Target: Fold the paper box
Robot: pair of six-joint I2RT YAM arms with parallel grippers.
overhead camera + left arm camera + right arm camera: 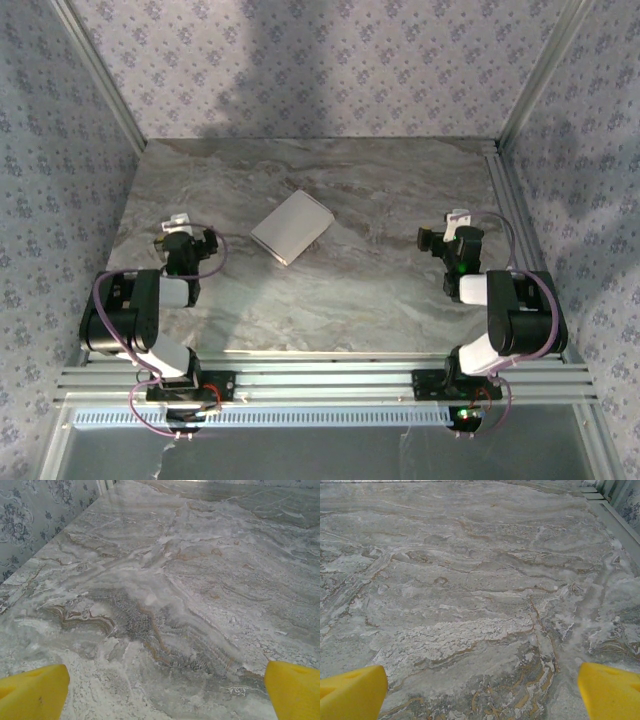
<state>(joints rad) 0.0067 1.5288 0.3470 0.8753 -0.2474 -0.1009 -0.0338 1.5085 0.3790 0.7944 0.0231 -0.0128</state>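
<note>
The paper box (pixel 291 227) lies flat; left gripper (pixel 165 690) and right gripper (pixel 482 692) gape empty; edge-prying could skid it away.

Grey, brown-veined marble-patterned tabletop (pixel 380 290) spans the centre of the frame. Pale blue floral-patterned walls (pixel 300 60) enclose it at top, left and right. Ribbed silver aluminium rails (pixel 320 378) cross the bottom.

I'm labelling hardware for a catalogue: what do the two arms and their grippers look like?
The left arm and right arm share boxy black joints and white rounded links, each with a thin purple cable looping alongside. A green light glows near the right wrist. The left gripper and right gripper have bright yellow, blunt fingertips.
</note>
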